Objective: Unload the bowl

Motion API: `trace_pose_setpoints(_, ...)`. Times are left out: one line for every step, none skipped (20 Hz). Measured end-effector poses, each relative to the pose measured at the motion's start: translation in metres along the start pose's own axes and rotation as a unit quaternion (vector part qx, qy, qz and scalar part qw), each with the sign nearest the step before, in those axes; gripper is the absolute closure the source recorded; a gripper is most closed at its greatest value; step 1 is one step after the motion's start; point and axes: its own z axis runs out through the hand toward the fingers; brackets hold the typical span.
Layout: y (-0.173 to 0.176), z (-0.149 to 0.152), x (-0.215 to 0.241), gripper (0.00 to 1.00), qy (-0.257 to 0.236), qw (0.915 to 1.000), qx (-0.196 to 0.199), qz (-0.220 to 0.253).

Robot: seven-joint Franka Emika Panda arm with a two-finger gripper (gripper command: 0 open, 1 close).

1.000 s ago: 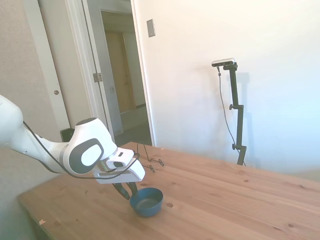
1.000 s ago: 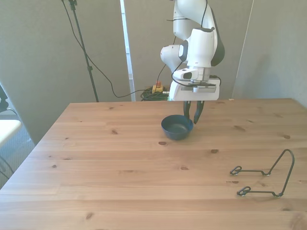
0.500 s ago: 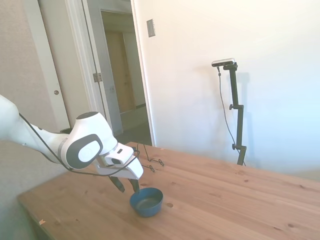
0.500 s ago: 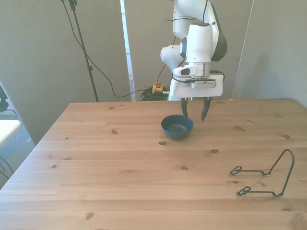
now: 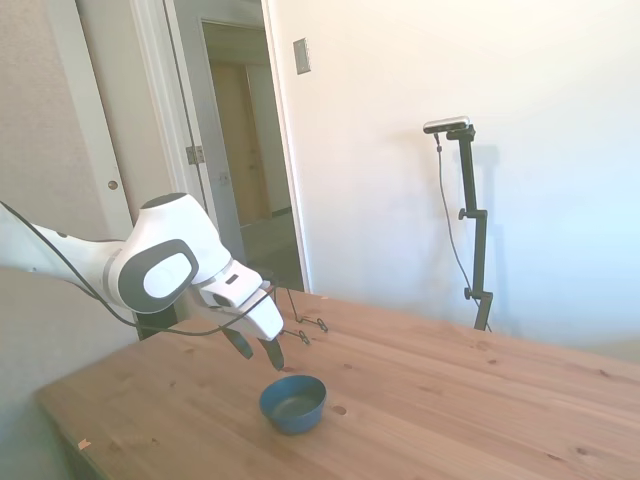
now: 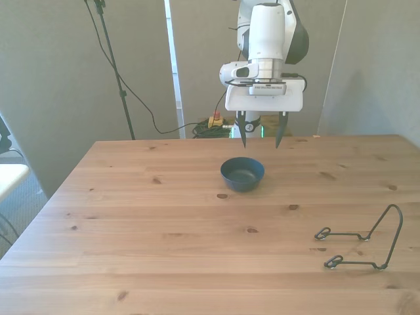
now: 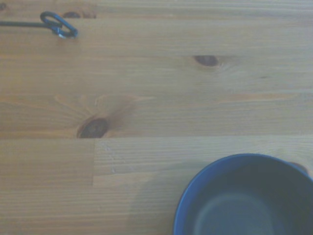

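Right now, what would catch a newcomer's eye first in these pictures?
The dark blue bowl sitting alone mid-table, upright and apparently empty. Above it, toward the table's far edge, hangs the white arm's gripper, fingers open and holding nothing. A thin black wire rack lies near the front view's right edge.

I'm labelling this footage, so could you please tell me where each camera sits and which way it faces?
Side view: off one side of the table, looking across; shows the arm, the open gripper above the bowl.
Front view: across the table, facing the robot; gripper, bowl, wire rack.
Wrist view: looks down on the table; no robot parts.
All share the bowl.
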Motion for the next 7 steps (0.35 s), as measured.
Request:
trace_pose_setpoints(-0.001, -0.007, 0.003, 0.00, 0.003, 1.0000, 0.004, 0.004)
trace_pose_setpoints(-0.002, -0.014, 0.005, 0.00, 0.005, 0.9999, 0.008, 0.007)
trace_pose_setpoints(-0.005, -0.021, 0.007, 0.00, 0.006, 0.9999, 0.012, 0.010)
trace_pose_setpoints(-0.008, -0.029, 0.009, 0.00, 0.007, 0.9998, 0.014, 0.010)
trace_pose_setpoints(-0.012, -0.035, 0.011, 0.00, 0.006, 0.9998, 0.015, 0.009)
trace_pose_setpoints(-0.015, -0.039, 0.012, 0.00, 0.002, 0.9998, 0.015, 0.009)
trace_pose_setpoints(-0.019, -0.042, 0.010, 0.00, -0.009, 0.9998, 0.016, 0.012)
